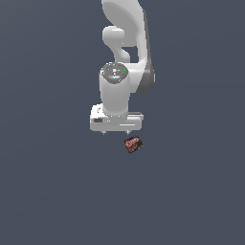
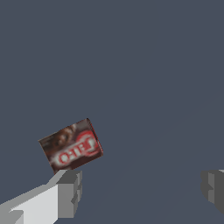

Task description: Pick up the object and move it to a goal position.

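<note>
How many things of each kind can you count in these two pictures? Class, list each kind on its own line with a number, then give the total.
Small boxy blocks, dark brown and red with a white-red label: 1, the block, lying free on the surface.
Robot grippers: 1, the gripper, jaws wide apart and holding nothing.
Total: 2

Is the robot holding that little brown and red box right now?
No, nothing is held. The gripper is open, fingers far apart, and the box lies on the floor just beyond one finger, not between them.
</note>
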`<state>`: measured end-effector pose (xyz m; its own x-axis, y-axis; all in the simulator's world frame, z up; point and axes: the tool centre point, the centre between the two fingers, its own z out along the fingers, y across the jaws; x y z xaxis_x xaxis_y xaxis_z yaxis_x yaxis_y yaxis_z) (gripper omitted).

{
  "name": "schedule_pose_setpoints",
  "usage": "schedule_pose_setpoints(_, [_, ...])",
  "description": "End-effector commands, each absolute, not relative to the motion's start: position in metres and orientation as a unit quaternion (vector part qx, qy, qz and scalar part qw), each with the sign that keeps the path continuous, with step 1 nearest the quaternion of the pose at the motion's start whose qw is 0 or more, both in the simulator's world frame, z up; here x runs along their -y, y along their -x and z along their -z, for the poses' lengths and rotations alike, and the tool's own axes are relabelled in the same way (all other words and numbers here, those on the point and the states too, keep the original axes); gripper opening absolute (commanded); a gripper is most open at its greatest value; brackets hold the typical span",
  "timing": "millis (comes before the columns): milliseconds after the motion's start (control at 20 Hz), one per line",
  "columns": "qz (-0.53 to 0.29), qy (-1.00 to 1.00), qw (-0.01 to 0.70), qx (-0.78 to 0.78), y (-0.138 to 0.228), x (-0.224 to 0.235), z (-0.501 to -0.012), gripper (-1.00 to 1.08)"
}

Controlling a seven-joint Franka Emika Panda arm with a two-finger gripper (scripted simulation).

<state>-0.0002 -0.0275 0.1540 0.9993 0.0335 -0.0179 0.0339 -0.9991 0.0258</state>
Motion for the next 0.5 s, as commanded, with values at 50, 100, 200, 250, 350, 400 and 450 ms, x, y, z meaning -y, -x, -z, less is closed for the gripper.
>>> schedule_pose_setpoints(50, [0.009,-1.0,0.013,-0.016,0.0002,0.0265,-0.1537,1.0])
schedule_pose_setpoints(100, [0.009,-1.0,0.013,-0.014,0.0003,0.026,-0.1534,1.0])
schedule_pose_setpoints(200, [0.009,-1.0,0.012,-0.007,0.0004,0.0249,-0.1523,1.0])
schedule_pose_setpoints(250, [0.008,-1.0,0.012,-0.003,0.0004,0.0242,-0.1517,1.0])
schedule_pose_setpoints(350, [0.008,-1.0,0.012,0.007,0.0005,0.0226,-0.15,1.0])
schedule_pose_setpoints(400, [0.008,-1.0,0.011,0.013,0.0006,0.0216,-0.149,1.0])
schedule_pose_setpoints(450, [0.008,-1.0,0.011,0.019,0.0007,0.0205,-0.148,1.0])
